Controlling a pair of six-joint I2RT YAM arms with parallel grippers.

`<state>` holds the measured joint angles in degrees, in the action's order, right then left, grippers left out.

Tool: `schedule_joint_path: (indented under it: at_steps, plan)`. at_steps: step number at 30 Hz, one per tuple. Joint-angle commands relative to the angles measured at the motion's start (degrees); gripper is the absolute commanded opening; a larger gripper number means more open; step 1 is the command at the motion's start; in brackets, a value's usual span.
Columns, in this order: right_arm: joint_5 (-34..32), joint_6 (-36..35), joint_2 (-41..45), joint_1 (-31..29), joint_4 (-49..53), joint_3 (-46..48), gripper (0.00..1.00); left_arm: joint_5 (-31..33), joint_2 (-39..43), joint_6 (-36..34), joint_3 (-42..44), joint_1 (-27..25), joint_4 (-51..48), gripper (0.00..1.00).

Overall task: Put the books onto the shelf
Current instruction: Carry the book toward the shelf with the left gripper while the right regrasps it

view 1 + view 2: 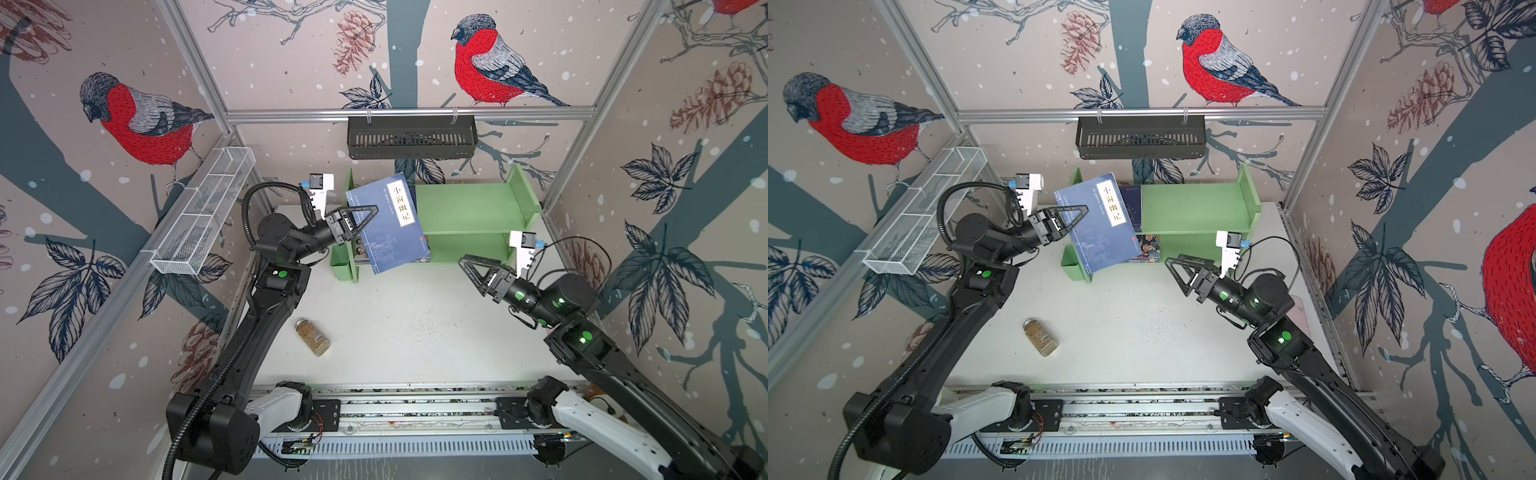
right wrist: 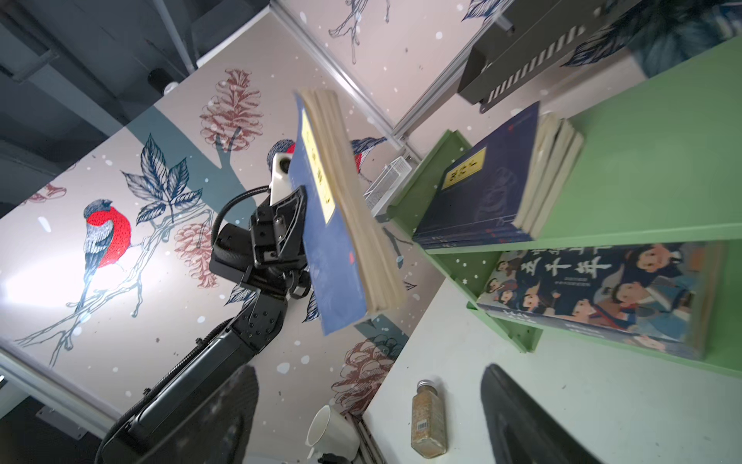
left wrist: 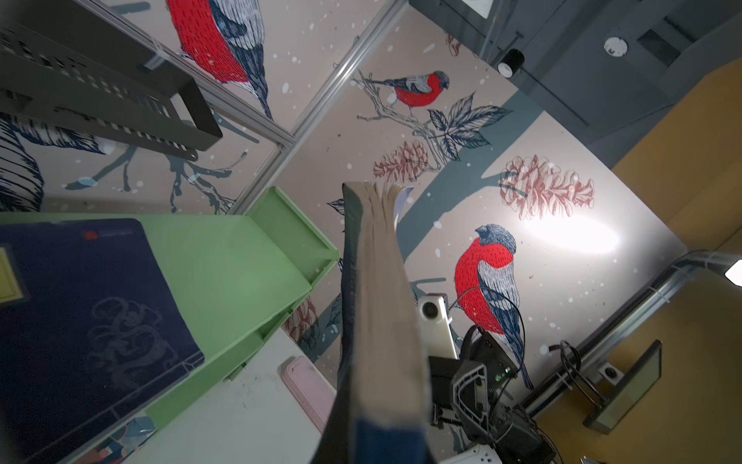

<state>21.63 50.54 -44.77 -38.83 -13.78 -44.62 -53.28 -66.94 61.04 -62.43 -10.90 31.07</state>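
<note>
Here, left pincer [image 1: 371,210] pinching book [image 1: 390,237] edge, shelf [image 1: 469,208] behind, open table [image 1: 415,324] below

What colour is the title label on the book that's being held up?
Pale yellow title label with dark characters; clearest in a top view.

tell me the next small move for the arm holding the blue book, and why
Probably hold the navy book out in the air for the right gripper to take its lower edge, then let go with the left: it hangs tilted in the air, clamped, not yet shelved.
</note>
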Motion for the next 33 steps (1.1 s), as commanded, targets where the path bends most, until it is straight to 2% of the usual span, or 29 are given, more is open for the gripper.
schedule_joint_path:
  at_steps: [1,8,14,26,33]
  plan:
    - [-2.2,-4.9,-4.4,-3.9,-2.8,-4.1,0.87,5.6,-0.5,4.7,-0.2,1.5,4.6,0.00]
    - [-5.8,-4.8,-14.0,-10.7,-12.7,-4.9,0.87,6.2,-0.6,7.3,1.7,2.4,8.5,0.00]
    - [-8.2,-5.5,-19.8,-13.7,-18.1,-7.2,0.88,6.9,-0.6,9.0,2.3,2.7,10.7,0.00]
    - [-9.4,-0.6,-29.0,-15.0,-31.9,-7.1,0.87,7.6,0.1,14.7,4.8,3.2,14.6,0.00]
    - [-9.7,-0.5,-33.1,-14.9,-33.9,-9.7,0.85,7.1,0.4,16.9,5.0,3.2,15.7,0.00]
